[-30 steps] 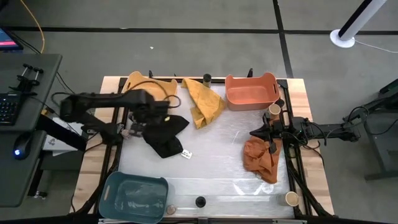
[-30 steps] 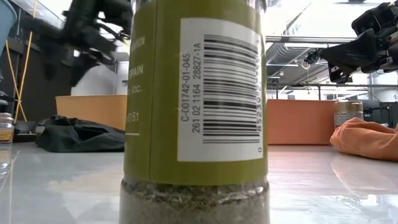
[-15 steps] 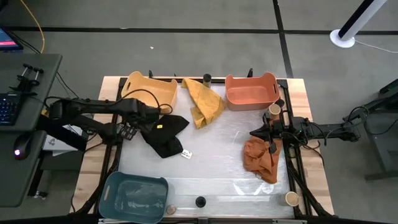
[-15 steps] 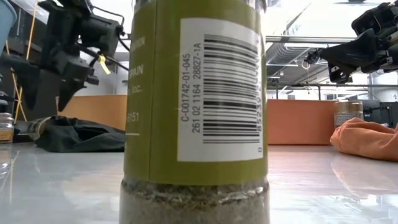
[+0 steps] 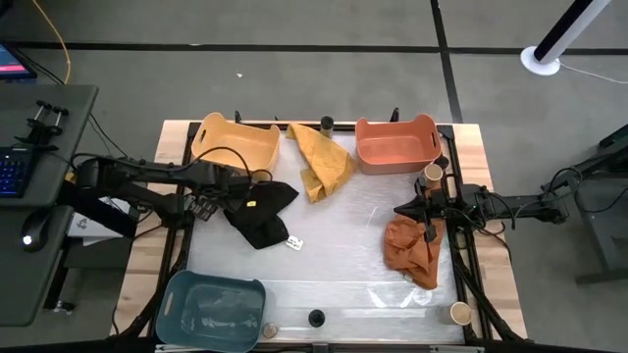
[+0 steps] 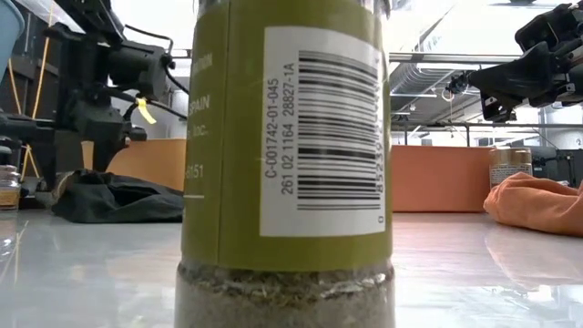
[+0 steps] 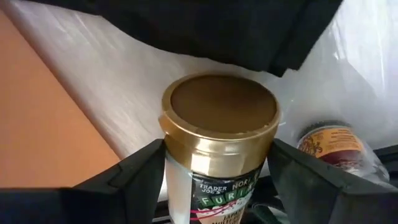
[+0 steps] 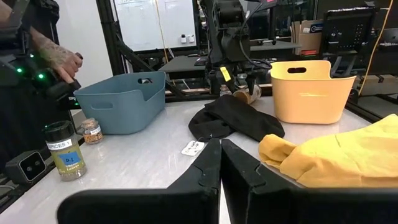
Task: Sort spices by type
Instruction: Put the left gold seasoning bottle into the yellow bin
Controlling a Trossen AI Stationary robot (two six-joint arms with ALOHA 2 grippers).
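Observation:
My left gripper (image 5: 203, 206) hangs over the table's left side, beside the black cloth (image 5: 260, 211), and is shut on a spice jar (image 7: 219, 124) with a gold-rimmed brown top. My right gripper (image 5: 402, 209) is shut and empty, waiting above the orange cloth (image 5: 412, 250). Other jars stand on their bases: a black-topped one (image 5: 326, 124) at the far edge, a tan-topped one (image 5: 432, 174) by the orange bin, and three along the near edge (image 5: 268, 331) (image 5: 316, 318) (image 5: 459, 313). The green-labelled jar (image 6: 287, 155) fills the low view. My left gripper pinches the jar's clear body just under the lid (image 7: 186, 168), one finger (image 7: 140, 171) on each side. The fingers come slanting down from above. The jar is tilted well over in the hold, and in the right wrist view the jar (image 8: 246, 94) shows above the black cloth.
A yellow bin (image 5: 235, 142) and an orange bin (image 5: 395, 142) stand at the far edge, a blue bin (image 5: 211, 309) at the near left corner. A yellow cloth (image 5: 322, 157) lies between the far bins. Another small jar (image 7: 329, 143) shows below my left gripper. A person's hand (image 8: 59, 59) shows beyond the table.
My left arm has swung down and has slowed to near rest beside the black cloth. My right arm has kept still.

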